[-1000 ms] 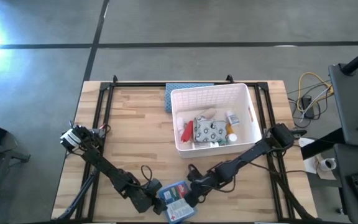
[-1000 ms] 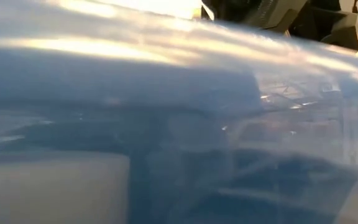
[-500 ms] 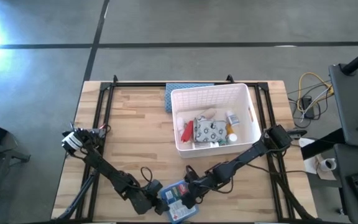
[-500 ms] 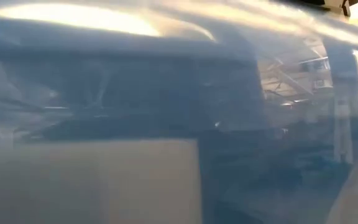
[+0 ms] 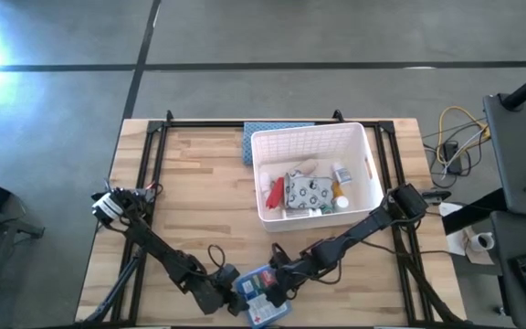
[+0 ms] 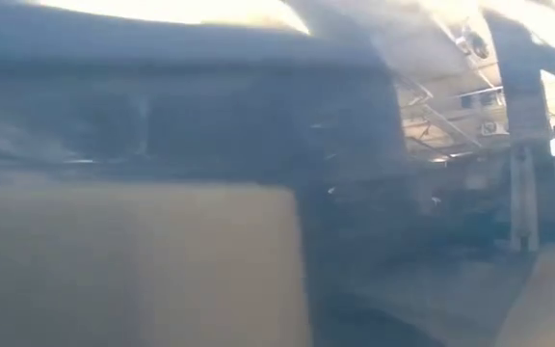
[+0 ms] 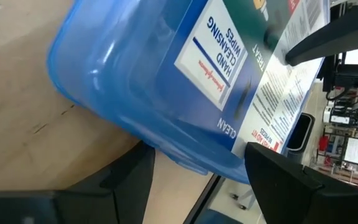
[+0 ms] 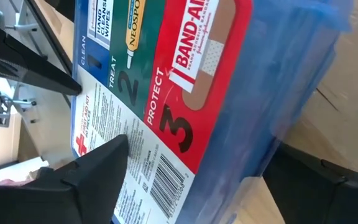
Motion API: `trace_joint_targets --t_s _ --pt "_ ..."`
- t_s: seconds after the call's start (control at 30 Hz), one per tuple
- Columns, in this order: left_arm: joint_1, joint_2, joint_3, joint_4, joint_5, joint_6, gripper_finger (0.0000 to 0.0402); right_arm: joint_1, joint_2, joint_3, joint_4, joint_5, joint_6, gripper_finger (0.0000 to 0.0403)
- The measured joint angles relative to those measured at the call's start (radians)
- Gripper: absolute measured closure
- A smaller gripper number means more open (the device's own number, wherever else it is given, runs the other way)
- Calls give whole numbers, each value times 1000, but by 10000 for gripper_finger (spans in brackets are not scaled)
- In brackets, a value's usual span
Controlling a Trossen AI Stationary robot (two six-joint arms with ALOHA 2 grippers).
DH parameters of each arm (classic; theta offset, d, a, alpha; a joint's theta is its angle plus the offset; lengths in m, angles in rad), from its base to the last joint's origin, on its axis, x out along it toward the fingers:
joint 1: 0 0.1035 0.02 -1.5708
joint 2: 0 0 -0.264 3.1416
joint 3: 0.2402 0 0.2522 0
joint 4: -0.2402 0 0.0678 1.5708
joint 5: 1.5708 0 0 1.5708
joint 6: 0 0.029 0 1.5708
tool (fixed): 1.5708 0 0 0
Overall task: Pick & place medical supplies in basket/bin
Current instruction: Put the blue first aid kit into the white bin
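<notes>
My left gripper point(image 5: 229, 294) and right gripper point(image 5: 277, 285) each straddled the translucent blue plastic first-aid box point(image 5: 260, 294) at the table's point(image 5: 199, 192) near edge, fingers apparently clamped.

A robotics lab or workshop: a wooden table point(image 5: 199, 201) in a black metal frame point(image 5: 153, 146) stands on bare concrete floor point(image 5: 263, 37), with loose cables point(image 5: 455, 137) and equipment racks point(image 7: 347, 118) beside it.
</notes>
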Motion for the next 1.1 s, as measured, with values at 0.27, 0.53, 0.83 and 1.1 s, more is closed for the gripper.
trace_joint_targets --t_s 0.27,0.53,0.83,1.1 --pt "-1 -22 7 -9 -74 30 174 -1 -12 6 9 1 7 114" --pt "11 -63 19 -23 -168 122 174 -8 -62 17 42 27 -6 145" --pt "22 -82 57 -32 -212 225 174 -8 -59 47 -44 15 -13 170" --pt "15 -128 78 -55 -220 299 174 -7 -66 53 -91 21 -67 240"
